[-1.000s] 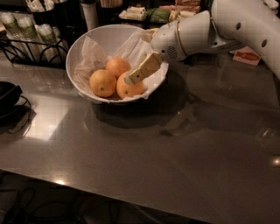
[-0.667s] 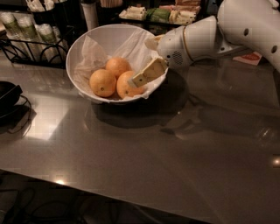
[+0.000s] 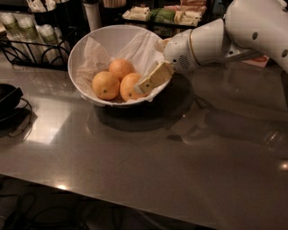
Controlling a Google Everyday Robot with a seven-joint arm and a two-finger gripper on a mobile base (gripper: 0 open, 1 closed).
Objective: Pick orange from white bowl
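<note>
The white bowl [image 3: 112,40] stands on the dark counter at the back left, tilted toward me and lined with crinkled white paper. Three oranges lie in it: one at the front left [image 3: 105,85], one behind [image 3: 121,68] and one at the front right [image 3: 128,86]. My gripper [image 3: 140,87] reaches in over the bowl's right rim from the white arm [image 3: 211,40]. Its tan tip lies against the right side of the front right orange and covers part of it.
A black wire rack with cups [image 3: 27,36] stands at the back left. A dark object with cables [image 3: 6,101] lies at the left edge. Packets and boxes [image 3: 166,13] line the back. The grey counter [image 3: 148,170] stretches in front.
The white arm has drawn back to the right and sunk a little. The gripper's tip stays at the front right orange. The bowl and the other oranges have not moved.
</note>
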